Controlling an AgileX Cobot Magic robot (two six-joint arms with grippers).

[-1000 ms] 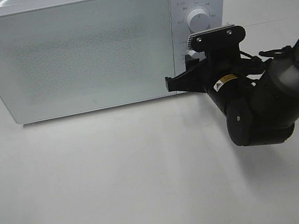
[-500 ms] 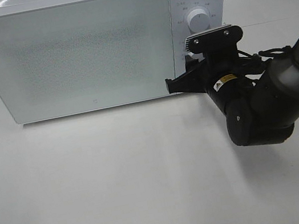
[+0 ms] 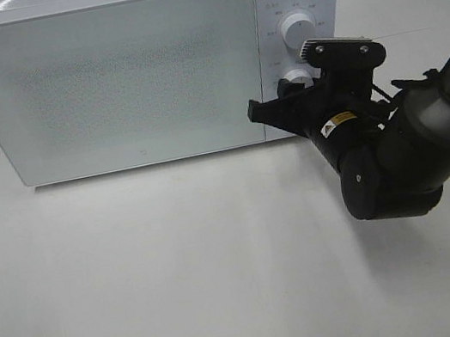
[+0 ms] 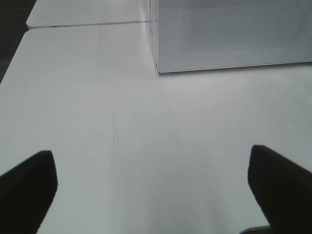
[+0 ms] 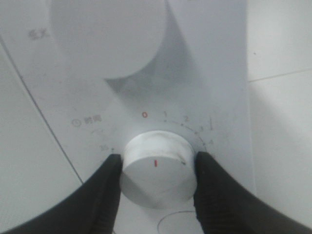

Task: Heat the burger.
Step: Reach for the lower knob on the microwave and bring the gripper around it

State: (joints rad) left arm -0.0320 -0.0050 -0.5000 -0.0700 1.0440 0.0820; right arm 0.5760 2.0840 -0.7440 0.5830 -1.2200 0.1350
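1. The right pincer (image 5: 158, 161) is gripping the lower dial (image 5: 156, 181) on the microwave (image 3: 121, 73)'s control panel, with one finger pressing each side and the jaws about half spread.
2. The upper dial (image 5: 109, 34) is sitting just above it on the same panel.
3. The left pincer (image 4: 153, 190) is hanging wide open and empty over the table (image 4: 146, 122), in front of the microwave.
4. The burger is showing in no view, so its place cannot be told.
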